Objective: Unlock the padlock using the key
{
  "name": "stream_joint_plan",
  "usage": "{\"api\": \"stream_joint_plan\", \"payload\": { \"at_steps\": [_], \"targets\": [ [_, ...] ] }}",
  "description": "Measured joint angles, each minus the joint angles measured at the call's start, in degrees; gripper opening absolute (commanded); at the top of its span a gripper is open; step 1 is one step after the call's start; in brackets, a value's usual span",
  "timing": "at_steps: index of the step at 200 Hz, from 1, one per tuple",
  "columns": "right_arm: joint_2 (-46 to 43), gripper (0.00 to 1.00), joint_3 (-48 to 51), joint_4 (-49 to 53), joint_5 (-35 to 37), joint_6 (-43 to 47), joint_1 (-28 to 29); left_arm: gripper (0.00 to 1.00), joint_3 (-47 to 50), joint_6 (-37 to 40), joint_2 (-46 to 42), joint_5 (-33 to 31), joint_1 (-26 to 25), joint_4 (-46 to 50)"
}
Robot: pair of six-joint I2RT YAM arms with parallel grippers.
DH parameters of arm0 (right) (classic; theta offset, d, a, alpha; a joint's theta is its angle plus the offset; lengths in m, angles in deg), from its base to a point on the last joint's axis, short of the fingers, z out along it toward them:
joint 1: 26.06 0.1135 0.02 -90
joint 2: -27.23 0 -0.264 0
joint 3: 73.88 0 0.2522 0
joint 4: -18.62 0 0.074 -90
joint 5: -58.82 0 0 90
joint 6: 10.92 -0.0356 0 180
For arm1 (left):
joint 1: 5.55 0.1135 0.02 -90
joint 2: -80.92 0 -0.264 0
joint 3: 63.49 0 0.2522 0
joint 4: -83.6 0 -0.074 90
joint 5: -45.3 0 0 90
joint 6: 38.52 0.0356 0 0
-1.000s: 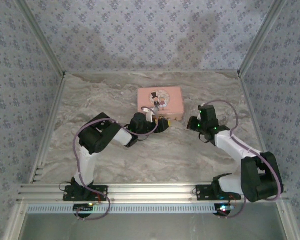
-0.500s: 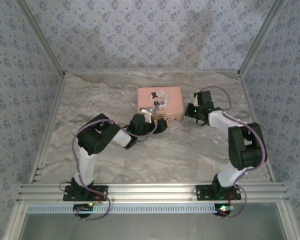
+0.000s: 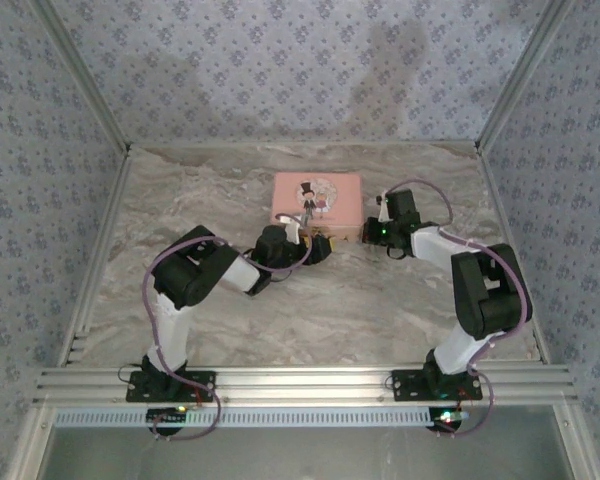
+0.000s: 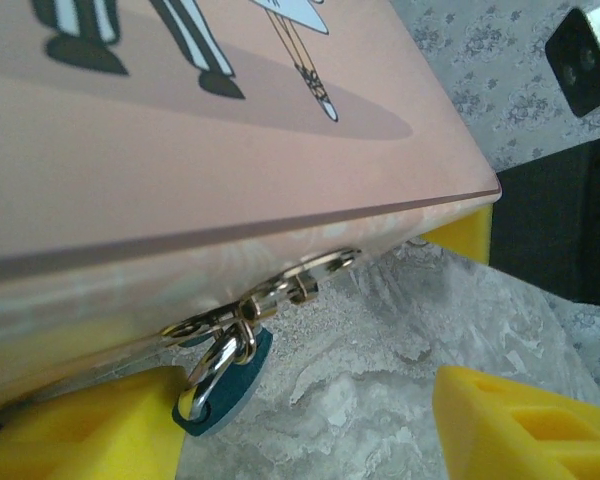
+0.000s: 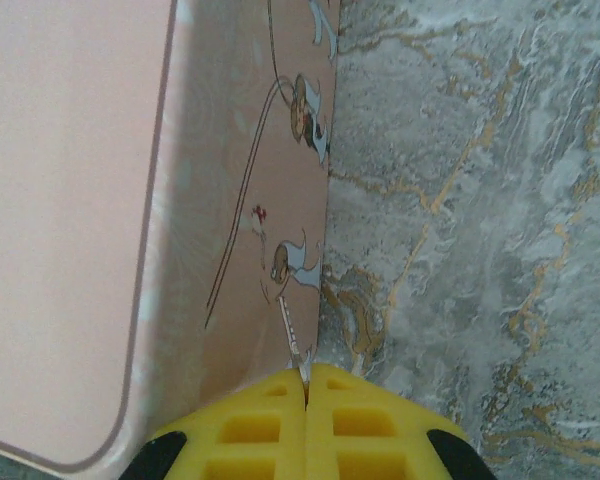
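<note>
Right hand (image 5: 306,392) pinched shut on key (image 5: 299,362), beside pink box (image 5: 80,200); left hand (image 4: 300,425) open, padlock (image 4: 220,378) between its fingers.

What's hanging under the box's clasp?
The padlock, hooked by its shackle through the clasp ring, above the marble table. Its keyhole cannot be seen from here.

Pink box (image 3: 318,205), cartoon couple on lid, upper centre of frame on marbled table (image 3: 310,310). Floral-patterned wallpaper (image 3: 280,70) behind and at both sides. Aluminium rails (image 3: 300,380) across bottom edge.
</note>
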Motion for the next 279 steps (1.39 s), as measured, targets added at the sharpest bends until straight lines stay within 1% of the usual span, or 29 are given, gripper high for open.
{"api": "stream_joint_plan", "payload": {
  "at_steps": [25,52,68,119,158,214,244,279],
  "targets": [
    [-0.1,0.00,0.0,0.1,-0.2,0.0,0.0,0.59,0.1,-0.2,0.0,0.9,0.6,0.1],
    [-0.2,0.00,0.0,0.0,-0.2,0.0,0.0,0.64,2.9,-0.9,0.0,1.7,1.4,-4.5],
    [-0.2,0.00,0.0,0.0,-0.2,0.2,0.0,0.64,3.7,-1.1,0.0,2.8,1.7,-6.3],
    [-0.2,0.00,0.0,0.0,-0.2,0.4,0.2,0.65,3.1,-1.0,0.0,5.9,1.8,-5.5],
    [-0.2,0.00,0.0,0.1,-0.2,0.9,1.1,0.67,1.2,-1.0,0.2,6.2,1.7,-4.3],
    [-0.2,0.00,-0.1,0.2,-0.2,1.0,1.2,0.57,0.3,-1.3,1.0,5.7,1.9,-2.6],
    [-0.2,0.00,-0.1,0.2,-0.2,1.0,1.2,0.48,0.3,-2.1,1.1,5.6,2.2,-2.4],
    [-0.2,0.00,-0.1,0.1,-0.2,1.0,1.4,0.45,0.5,-3.0,1.1,5.6,2.7,-2.6]
  ]
}}
